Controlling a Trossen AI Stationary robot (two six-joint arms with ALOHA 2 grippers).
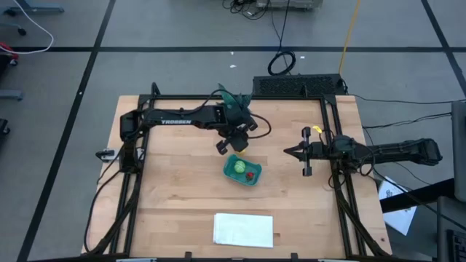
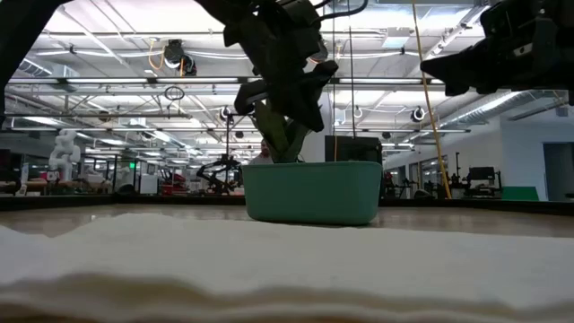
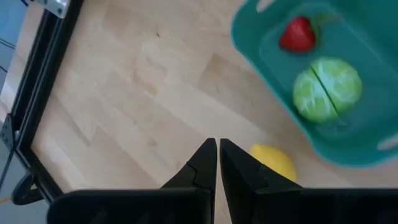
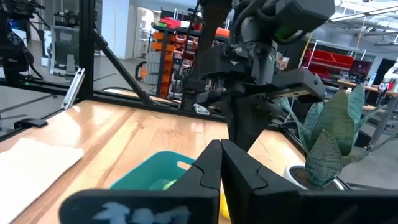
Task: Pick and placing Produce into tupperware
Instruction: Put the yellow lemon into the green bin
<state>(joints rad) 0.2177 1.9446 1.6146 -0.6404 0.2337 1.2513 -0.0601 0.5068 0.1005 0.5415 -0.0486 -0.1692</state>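
The teal tupperware (image 1: 242, 169) sits mid-table and holds the round light-green piece (image 3: 327, 89) and the small red piece (image 3: 296, 35). The yellow lemon-like piece (image 3: 275, 163) lies on the wood just outside the tupperware's wall, partly hidden behind one of my left fingers. My left gripper (image 3: 217, 147) is shut and empty, slanting down over the table beside the tupperware (image 3: 348, 143), near the lemon. My right gripper (image 1: 288, 151) is shut and empty, held level off the table's right side, pointing toward the tupperware (image 4: 155, 171).
A spiky green potted plant (image 1: 233, 98) stands at the far edge behind the left arm. A white flat sheet (image 1: 244, 229) lies near the front edge. Black frame rails (image 1: 336, 175) run along the table's sides. Bare wood lies left of the tupperware.
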